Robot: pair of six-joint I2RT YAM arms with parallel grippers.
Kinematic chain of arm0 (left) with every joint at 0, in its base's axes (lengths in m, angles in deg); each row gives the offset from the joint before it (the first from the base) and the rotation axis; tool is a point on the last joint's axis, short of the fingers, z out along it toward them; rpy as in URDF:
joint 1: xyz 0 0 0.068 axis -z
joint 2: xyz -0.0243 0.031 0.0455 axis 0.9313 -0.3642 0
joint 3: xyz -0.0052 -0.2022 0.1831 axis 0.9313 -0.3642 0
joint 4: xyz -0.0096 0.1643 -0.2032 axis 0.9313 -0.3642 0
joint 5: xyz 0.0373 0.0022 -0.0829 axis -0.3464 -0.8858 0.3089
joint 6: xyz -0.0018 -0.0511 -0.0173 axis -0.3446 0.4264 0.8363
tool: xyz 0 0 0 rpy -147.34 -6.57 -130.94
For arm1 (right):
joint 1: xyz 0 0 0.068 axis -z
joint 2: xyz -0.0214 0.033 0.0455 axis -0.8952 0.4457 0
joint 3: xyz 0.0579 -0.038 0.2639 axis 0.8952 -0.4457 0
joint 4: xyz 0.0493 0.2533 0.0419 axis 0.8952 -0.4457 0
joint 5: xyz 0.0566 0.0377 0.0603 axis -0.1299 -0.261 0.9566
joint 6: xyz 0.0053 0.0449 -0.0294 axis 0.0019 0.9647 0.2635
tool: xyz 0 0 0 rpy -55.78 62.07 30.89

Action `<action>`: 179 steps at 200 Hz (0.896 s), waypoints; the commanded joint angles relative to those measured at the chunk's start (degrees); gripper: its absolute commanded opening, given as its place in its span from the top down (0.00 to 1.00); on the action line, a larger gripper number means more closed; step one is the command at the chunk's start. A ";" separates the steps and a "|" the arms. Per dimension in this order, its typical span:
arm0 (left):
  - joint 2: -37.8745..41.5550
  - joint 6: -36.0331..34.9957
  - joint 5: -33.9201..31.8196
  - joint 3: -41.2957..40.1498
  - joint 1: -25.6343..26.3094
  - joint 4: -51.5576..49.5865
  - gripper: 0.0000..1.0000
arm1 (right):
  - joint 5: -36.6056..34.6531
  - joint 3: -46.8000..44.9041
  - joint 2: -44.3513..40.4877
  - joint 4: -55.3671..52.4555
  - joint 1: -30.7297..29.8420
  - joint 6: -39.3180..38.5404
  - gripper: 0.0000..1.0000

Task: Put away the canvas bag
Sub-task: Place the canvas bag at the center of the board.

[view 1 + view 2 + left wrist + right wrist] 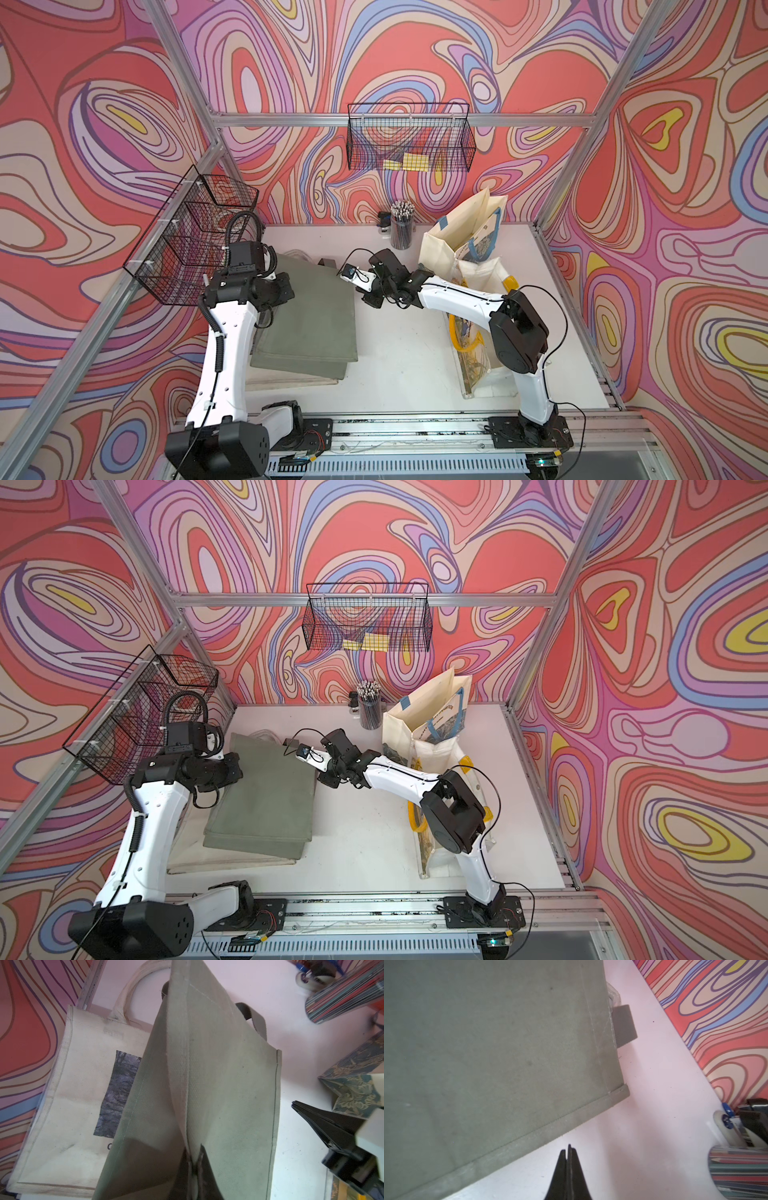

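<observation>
A green canvas bag [311,316] [266,796] lies partly lifted on the left half of the table, on top of a cream canvas bag [79,1095]. In the left wrist view my left gripper [195,1159] is shut on a raised fold of the green canvas bag [228,1084] at its left side. In both top views the wrist hides those jaws. My right gripper [569,1148] [368,301] is shut with nothing in it. It hovers over bare table just off the right edge of the green canvas bag [488,1064], apart from it.
A cream tote with blue handles [461,237] stands at the back right, behind the right arm. A clear bag with yellow handles [469,353] lies under that arm. A pencil cup [401,230] stands at the back. Wire baskets hang on the back wall [409,141] and left frame [195,237].
</observation>
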 commanded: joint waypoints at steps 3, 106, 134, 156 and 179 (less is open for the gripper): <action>-3.40 -6.17 -1.98 0.87 -0.97 -1.70 1.00 | 2.36 -0.07 1.42 -1.41 -1.16 6.41 1.00; -9.17 -6.72 -23.08 1.08 -1.02 0.25 0.60 | -5.07 7.80 9.48 -6.52 -8.20 14.66 1.00; -5.46 -2.35 -18.91 0.00 -0.98 -0.57 0.49 | -6.58 8.84 10.84 -7.12 -8.34 14.43 1.00; 0.69 0.94 -9.42 -5.25 -0.97 3.49 0.49 | -9.75 8.48 10.11 -7.00 -8.00 15.59 1.00; 5.30 5.53 0.06 -12.73 -1.04 9.53 0.48 | -10.07 7.45 7.99 -7.06 -7.09 17.16 1.00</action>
